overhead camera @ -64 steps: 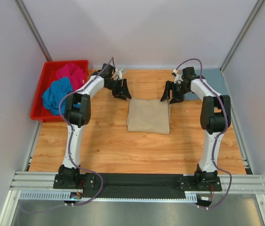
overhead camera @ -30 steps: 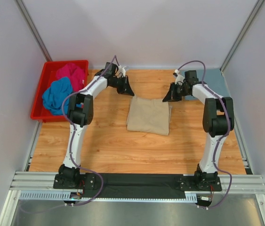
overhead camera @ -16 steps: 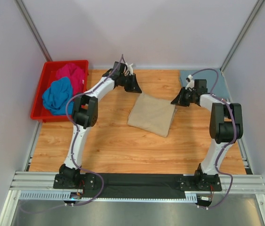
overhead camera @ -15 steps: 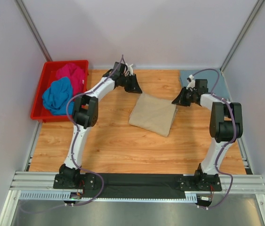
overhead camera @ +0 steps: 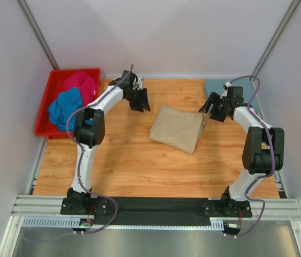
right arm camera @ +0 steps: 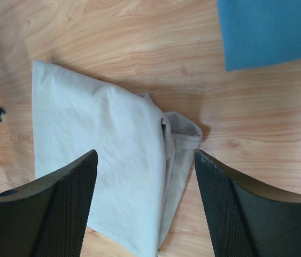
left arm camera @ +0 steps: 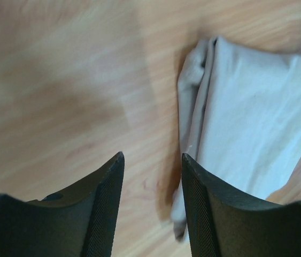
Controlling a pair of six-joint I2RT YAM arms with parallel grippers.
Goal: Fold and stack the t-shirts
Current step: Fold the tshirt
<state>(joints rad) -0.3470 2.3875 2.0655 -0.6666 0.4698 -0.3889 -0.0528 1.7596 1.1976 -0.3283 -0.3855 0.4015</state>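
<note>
The beige shirt [overhead camera: 177, 128] is laid folded and slightly skewed at mid-frame on the table [overhead camera: 129, 160]. The left gripper [overhead camera: 141, 103] is held spread and empty to its upper left, and the right gripper [overhead camera: 210, 106] is held likewise by its upper right corner. A grey-blue shirt [overhead camera: 215, 85] is seen flat at upper right. The magenta shirt [overhead camera: 80, 83] and blue shirt [overhead camera: 64, 108] are heaped in the bin [overhead camera: 44, 113] at upper left.

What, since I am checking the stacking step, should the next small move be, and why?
Probably lower the open right pincer onto the folded beige t-shirt and close on its bunched corner. That shirt lies on the table apart from the grey-blue t-shirt, not stacked on it, and the left pincer is open and empty too.
</note>
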